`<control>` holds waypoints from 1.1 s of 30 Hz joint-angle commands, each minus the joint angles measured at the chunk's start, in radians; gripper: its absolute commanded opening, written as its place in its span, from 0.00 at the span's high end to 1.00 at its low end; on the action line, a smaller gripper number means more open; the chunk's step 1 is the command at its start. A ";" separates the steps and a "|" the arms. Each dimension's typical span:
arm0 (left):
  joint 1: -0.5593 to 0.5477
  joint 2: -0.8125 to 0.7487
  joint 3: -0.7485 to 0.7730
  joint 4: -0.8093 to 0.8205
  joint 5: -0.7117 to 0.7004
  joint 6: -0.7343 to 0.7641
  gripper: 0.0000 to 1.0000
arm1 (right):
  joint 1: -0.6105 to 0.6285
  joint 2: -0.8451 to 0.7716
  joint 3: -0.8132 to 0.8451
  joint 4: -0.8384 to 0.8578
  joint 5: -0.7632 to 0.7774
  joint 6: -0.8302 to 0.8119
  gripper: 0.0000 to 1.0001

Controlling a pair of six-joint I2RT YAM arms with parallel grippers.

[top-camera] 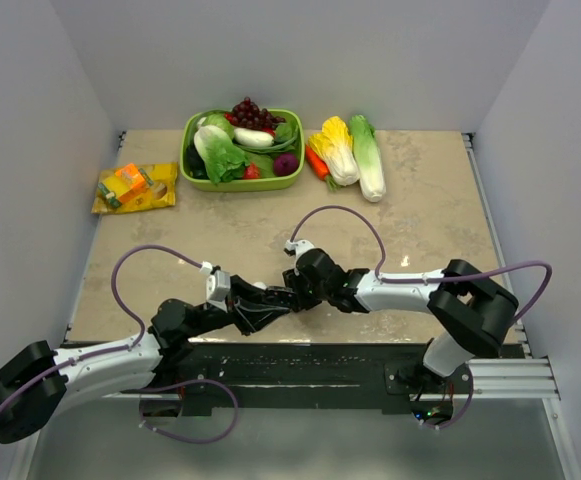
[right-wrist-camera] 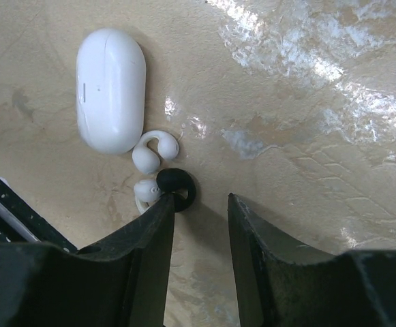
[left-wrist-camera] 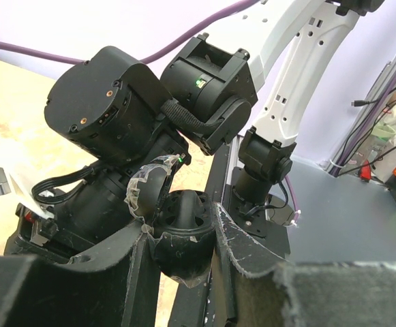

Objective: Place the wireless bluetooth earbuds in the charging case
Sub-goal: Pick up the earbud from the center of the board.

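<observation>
In the right wrist view a closed white charging case [right-wrist-camera: 110, 88] lies on the beige table. Two white earbuds [right-wrist-camera: 153, 151] [right-wrist-camera: 145, 193] lie just below it, and one black earbud [right-wrist-camera: 176, 185] touches the tip of my right gripper's left finger. My right gripper [right-wrist-camera: 201, 204] is open and empty just above the table. My left gripper [left-wrist-camera: 180, 225] is shut on a black rounded charging case [left-wrist-camera: 184, 238] whose lid stands open. In the top view the left gripper [top-camera: 273, 297] and the right gripper [top-camera: 294, 292] meet near the table's front edge. A second black earbud is not visible.
A green basket [top-camera: 242, 186] of vegetables stands at the back. Cabbages and a carrot [top-camera: 355, 150] lie to its right, and a yellow snack packet [top-camera: 135, 187] at back left. The black base rail [top-camera: 290, 360] runs along the near edge. The right arm's wrist [left-wrist-camera: 116, 109] is close in front of the left gripper.
</observation>
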 commanded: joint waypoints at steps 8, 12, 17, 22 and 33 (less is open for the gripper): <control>-0.004 -0.012 -0.097 0.049 -0.003 0.002 1.00 | 0.016 0.032 0.045 0.013 -0.004 -0.017 0.59; -0.004 -0.016 -0.097 0.046 -0.003 0.004 1.00 | 0.029 0.046 0.058 0.007 -0.004 -0.019 0.59; -0.004 -0.021 -0.101 0.043 -0.004 0.005 1.00 | 0.035 0.060 0.063 0.007 -0.004 -0.016 0.61; -0.004 -0.024 -0.107 0.044 -0.004 0.002 1.00 | 0.036 0.063 0.062 0.011 -0.004 -0.013 0.71; -0.004 -0.030 -0.110 0.044 -0.004 0.000 1.00 | 0.036 0.032 0.051 0.011 -0.003 -0.005 1.00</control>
